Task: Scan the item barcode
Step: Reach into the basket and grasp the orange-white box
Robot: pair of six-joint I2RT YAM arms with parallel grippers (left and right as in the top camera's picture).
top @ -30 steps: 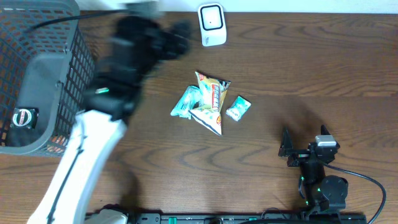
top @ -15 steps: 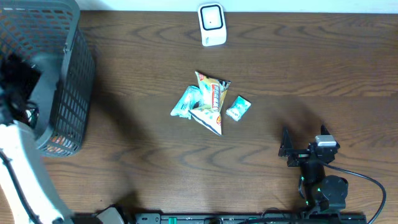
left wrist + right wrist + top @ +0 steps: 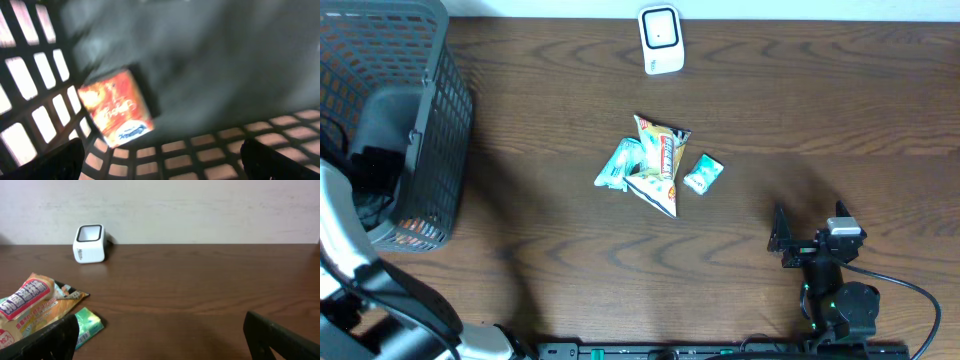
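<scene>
Evidently the orange printed snack packet [image 3: 116, 107] lies flat on the floor of the dark grey plastic mesh basket [image 3: 450, 110], close against one of its walls, with its printed face up. The basket stands at the far-left corner of the brown wooden table [image 3: 820, 120]. The left gripper [image 3: 162, 167] hangs inside the basket above the packet with its jaws spread wide and nothing between them, so this item looks about to be grasped. The step in hand, as I judge it, is to close on the orange packet and pick it up. To do that well, the arm should lift straight up past the basket's rim before swinging right (the mesh walls stand close on both sides and could catch a finger). Three items wait in the middle of the table: a yellow-and-red crisp bag [image 3: 660, 160], a teal packet [image 3: 618, 165] touching it on the left, and a small green-and-white sachet [image 3: 702, 173] just beside it on the right. The sachet lies apart and should come away without dragging its neighbours. Where its barcode sits cannot be told, so it may need turning before the white box-shaped scanner [image 3: 660, 40] at the middle of the far edge. The right gripper [image 3: 160, 342] rests near the near edge, towards the right, wide open and empty.
</scene>
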